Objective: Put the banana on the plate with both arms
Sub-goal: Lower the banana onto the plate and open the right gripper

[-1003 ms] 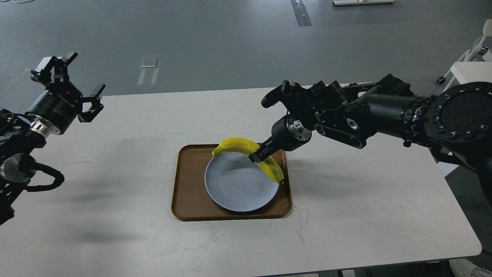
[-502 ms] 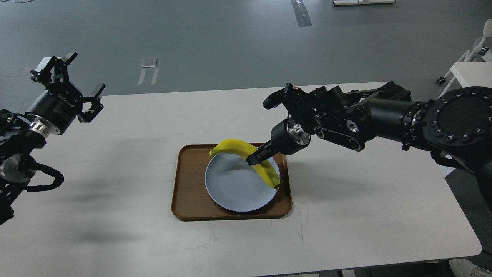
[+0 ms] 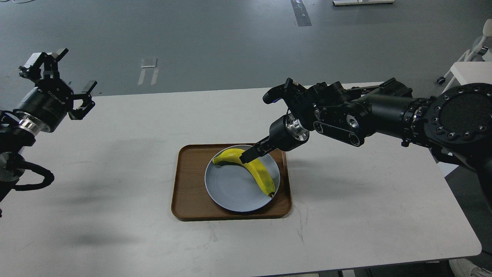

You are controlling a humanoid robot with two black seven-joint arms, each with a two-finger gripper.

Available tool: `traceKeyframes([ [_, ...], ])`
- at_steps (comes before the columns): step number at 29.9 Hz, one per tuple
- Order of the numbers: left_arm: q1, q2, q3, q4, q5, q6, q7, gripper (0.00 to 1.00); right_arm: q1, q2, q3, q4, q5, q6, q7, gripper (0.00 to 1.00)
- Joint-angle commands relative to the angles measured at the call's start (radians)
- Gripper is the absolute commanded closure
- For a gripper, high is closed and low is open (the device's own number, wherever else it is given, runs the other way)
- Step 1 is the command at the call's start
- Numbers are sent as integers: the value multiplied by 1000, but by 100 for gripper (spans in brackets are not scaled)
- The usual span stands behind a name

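Head view
Writing: white lettering on the left wrist housing, seen upside down and too small to read with certainty; nothing legible elsewhere.
Counts: one banana, one plate, one tray, one table, two arms.
Banana [image 3: 251, 170]: bright yellow, curved, over the far and right parts of the plate; one end near the plate's far left rim, the dark tip close to its near right rim. Whether it rests fully on the plate I cannot tell.
Plate [image 3: 226, 188]: round, pale blue-grey, inside the tray, toward its right side.
Tray [image 3: 189, 184]: rectangular, brown wood grain, rounded corners, on the table about mid-width.
Table [image 3: 115, 173]: white top with faint scuffs.
Right gripper [image 3: 250, 154]: reaches in from the right, angled down; its fingers are open wide at the banana's upper curve, no longer gripping it.
Left gripper [image 3: 57, 82]: raised at the far left, near the table's back left edge, well apart from the tray; fingers spread wide, holding nothing.
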Motion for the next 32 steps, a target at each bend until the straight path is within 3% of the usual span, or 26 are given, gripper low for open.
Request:
traceKeyframes([
  [1,0,0,0,0,0,0,0,0,26,-12,128,1,148,0,0,4],
  [7,0,-11,1,0,2,0,0,0,-58,-205,354,2,337,-5,0,1],
  [12,3,-39,5,0,2,0,0,0,-285,-353,621,8,505,-3,0,0],
  [20,18,-92,17,9,8,0,0,0,-610,-390,971,2,584,-14,0,0],
  [32,40,-183,18,35,18,0,0,0,-756,-371,1118,2,584,-14,0,0],
])
